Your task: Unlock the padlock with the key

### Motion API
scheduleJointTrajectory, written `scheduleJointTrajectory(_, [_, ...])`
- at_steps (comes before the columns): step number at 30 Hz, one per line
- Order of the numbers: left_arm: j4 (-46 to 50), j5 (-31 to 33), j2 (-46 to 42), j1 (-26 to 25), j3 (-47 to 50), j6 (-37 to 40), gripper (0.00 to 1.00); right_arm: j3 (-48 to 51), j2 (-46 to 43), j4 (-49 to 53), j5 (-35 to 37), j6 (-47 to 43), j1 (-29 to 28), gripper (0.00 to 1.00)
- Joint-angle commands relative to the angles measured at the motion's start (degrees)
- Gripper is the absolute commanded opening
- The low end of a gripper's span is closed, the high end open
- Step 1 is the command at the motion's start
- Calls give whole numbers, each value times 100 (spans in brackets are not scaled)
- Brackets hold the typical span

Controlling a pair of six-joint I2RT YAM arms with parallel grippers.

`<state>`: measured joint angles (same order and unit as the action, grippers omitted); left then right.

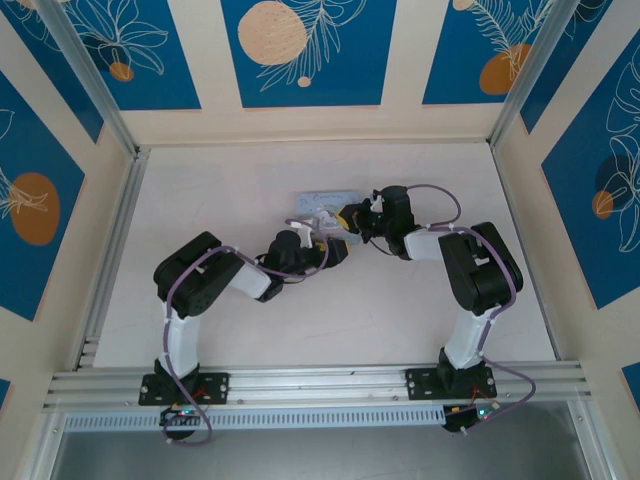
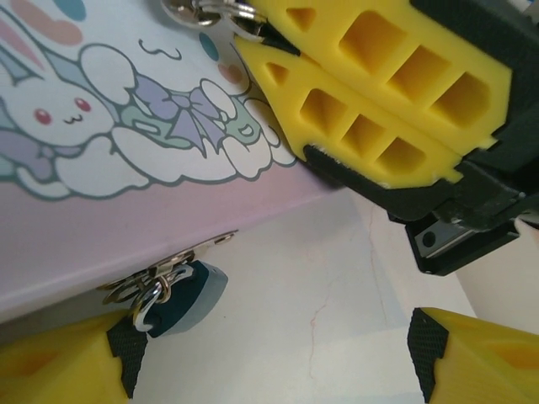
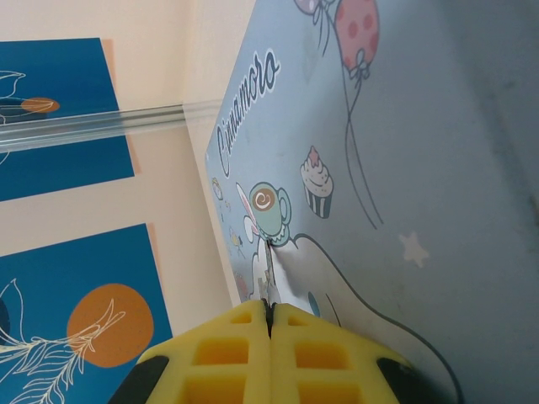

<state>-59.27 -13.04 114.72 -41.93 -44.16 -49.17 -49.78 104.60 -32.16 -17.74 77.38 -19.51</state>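
The padlock (image 2: 187, 296), a small dark blue block, hangs by its silver shackle from the hasp on the tin box's front edge. It sits just inside my left gripper's left finger (image 2: 50, 366). My left gripper (image 2: 274, 364) (image 1: 335, 247) is open, with the padlock and the box's edge between its fingers. My right gripper (image 3: 269, 308) (image 1: 350, 215) is shut on the key (image 3: 268, 268). The key is a thin grey sliver poking out over the box lid. In the left wrist view, the right gripper's yellow fingers (image 2: 370, 93) hover above the lid, a silver key ring (image 2: 209, 10) at their tips.
The pale blue tin box (image 1: 322, 200) (image 2: 126, 126) (image 3: 404, 126), printed with cartoon rabbits, lies at mid-table between both grippers. White tabletop (image 1: 250, 180) surrounds it. Aluminium rails (image 1: 110, 250) and blue patterned walls bound the workspace.
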Motion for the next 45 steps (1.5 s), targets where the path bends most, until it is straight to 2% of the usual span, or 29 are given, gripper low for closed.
scheduleJointTrajectory(1, [-830, -11, -87, -102, 5, -324, 82, -58, 174, 122, 27, 40, -27, 0])
scheduleJointTrajectory(12, [-1102, 322, 253, -166, 64, -765, 81, -49, 193, 96, 25, 70, -33, 0])
scheduleJointTrajectory(21, [-34, 813, 129, -210, 161, -958, 76, -76, 200, 80, 20, 94, -30, 0])
scheduleJointTrajectory(32, [565, 1010, 201, -367, -20, -914, 60, -74, 263, 42, 16, 139, -45, 0])
scheduleJointTrajectory(38, [1800, 1509, 43, -439, -346, -650, 59, -103, 293, 28, 20, 169, -44, 0])
scheduleJointTrajectory(42, [2625, 1619, -59, -447, -634, -440, 52, -136, 309, 26, 4, 200, -54, 0])
scheduleJointTrajectory(45, [2811, 1694, -99, -439, -662, -285, 50, -116, 288, 26, 15, 213, -55, 0])
